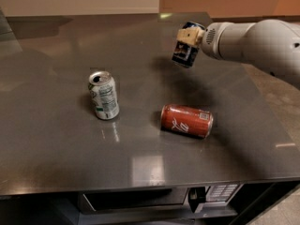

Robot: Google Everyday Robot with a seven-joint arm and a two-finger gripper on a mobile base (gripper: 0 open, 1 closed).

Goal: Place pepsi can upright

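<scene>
My gripper (pixel 188 37) is shut on the pepsi can (pixel 185 53), a dark blue can held close to upright a little above the far right part of the dark table (pixel 56 139). The white arm (pixel 253 46) reaches in from the right. A tan finger (pixel 189 34) presses on the can's upper part; the can's top end is partly hidden by it. The can's dark shadow lies on the table just below and slightly to the left of it.
A white and green can (pixel 103 94) stands upright at the table's left middle. A red cola can (pixel 186 120) lies on its side in front of the held can. The table's front edge (pixel 140 184) runs along the bottom, with a shelf below.
</scene>
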